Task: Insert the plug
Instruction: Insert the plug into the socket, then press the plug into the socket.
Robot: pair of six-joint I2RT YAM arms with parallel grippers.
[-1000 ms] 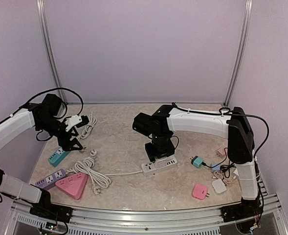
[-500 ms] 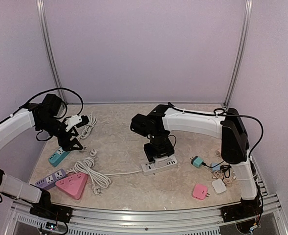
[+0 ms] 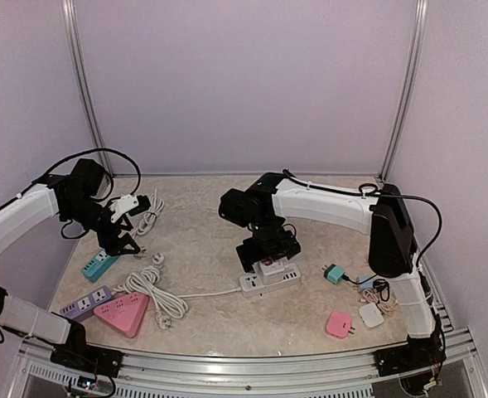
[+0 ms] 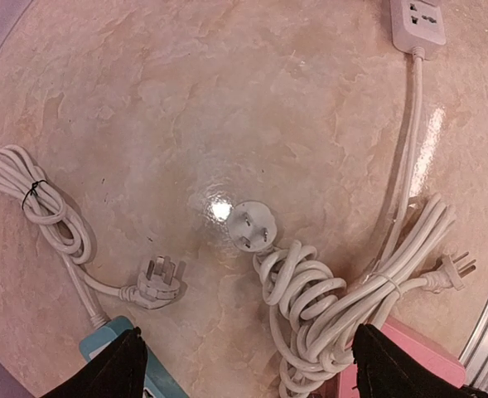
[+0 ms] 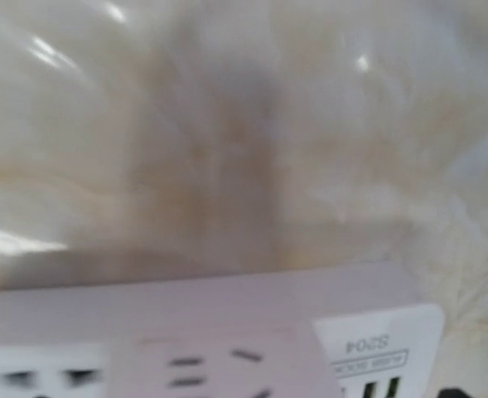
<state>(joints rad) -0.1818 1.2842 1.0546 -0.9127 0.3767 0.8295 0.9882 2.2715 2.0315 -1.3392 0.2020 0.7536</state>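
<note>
We mark the plug (image 3: 270, 267), a small white block, as sitting on top of the white power strip (image 3: 287, 278) at mid-bench (image 3: 202, 240), directly under the right end effector (image 3: 268, 250). In the top view that end effector hangs just above the plug with its fingers spread apart, not clamped on it. The right wrist view is blurred and very close to the strip's face, and its own fingers don't show clearly there.

Progress call: the plug stands on the strip with nothing holding it, so we judge the insertion is done or almost done. We can't tell whether the pins are fully seated. What's left is probably a check or a press down, then pulling the right arm clear.

The left end effector (image 4: 248, 332) is over the left side of the bench. Its fingers are wide apart with nothing held, above the coiled white cable (image 4: 343, 298), and it looks idle.
</note>
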